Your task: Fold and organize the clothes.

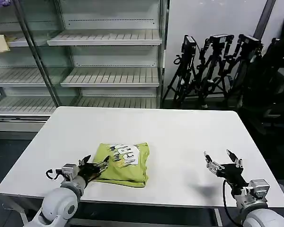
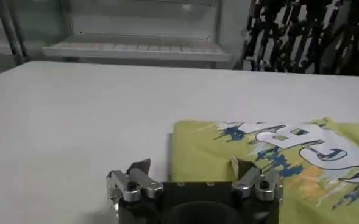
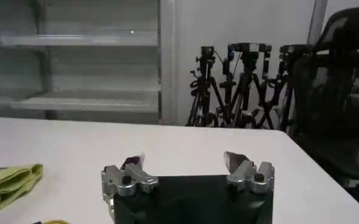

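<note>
The T-shirt (image 1: 123, 163) lies folded into a neat rectangle on the white table (image 1: 180, 137), a little toward the robot's left of the table's middle and close to the near edge. Its print faces up — white block letters with blue and yellow splashes behind them. From the left wrist view (image 2: 289, 164) a "B" and what may be a "C" show, but the whole word cannot be made out.

The left gripper (image 1: 95, 165) sits at the shirt's 9 o'clock side, low over the table, jaws apart, one finger over the shirt's edge and the other over bare table just beside it. It grips nothing.

The right gripper (image 1: 222, 158) hovers at about 3 o'clock from the shirt, well apart from it, jaws spread wide and empty.

At 12 o'clock, beyond the table, stand empty glass-fronted shelves (image 1: 109, 52) — and to their right a cluster of black tripods (image 1: 213, 66).
</note>
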